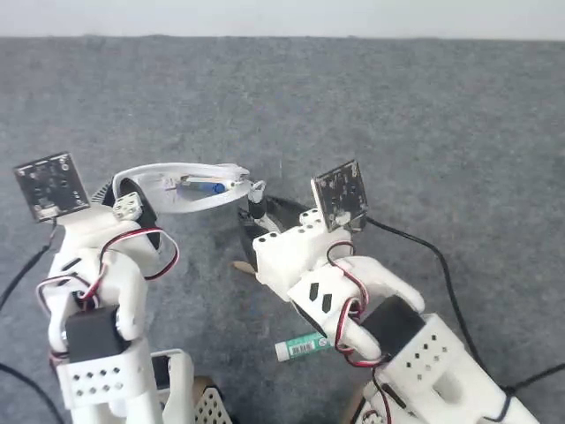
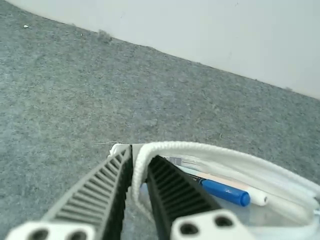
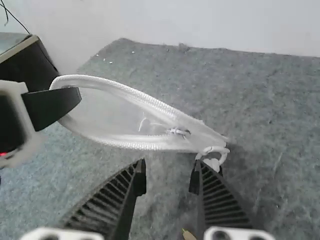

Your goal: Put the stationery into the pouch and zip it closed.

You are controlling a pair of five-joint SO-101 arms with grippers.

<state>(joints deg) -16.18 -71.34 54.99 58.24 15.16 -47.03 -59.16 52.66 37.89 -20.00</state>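
Pouch: your pouch (image 1: 181,196) is clear plastic with a thick white zip edge; its mouth gapes wide along most of its length, and the two edges meet only at the two ends.
Contents: through the side you can see a pen (image 2: 225,192) with a blue cap; a pale stick lies just beside it.
Where it sits: mid-table, stretched between your two arms.
Left gripper: your left gripper (image 2: 139,172) is clamped on the zip edge at the pouch's left end.
Right gripper: your right gripper (image 3: 169,167) stands with its fingers apart, holding nothing; the white zip tab (image 3: 212,152) at the pouch's right end touches one fingertip.
Loose item: a green-and-white tube (image 1: 303,346) lies on the near carpet, beside the right arm's base.
Surface: grey carpet (image 1: 424,115) covers the table; black cables (image 1: 441,265) trail over it.
Room: a pale plain wall (image 1: 282,16) runs along the far edge.
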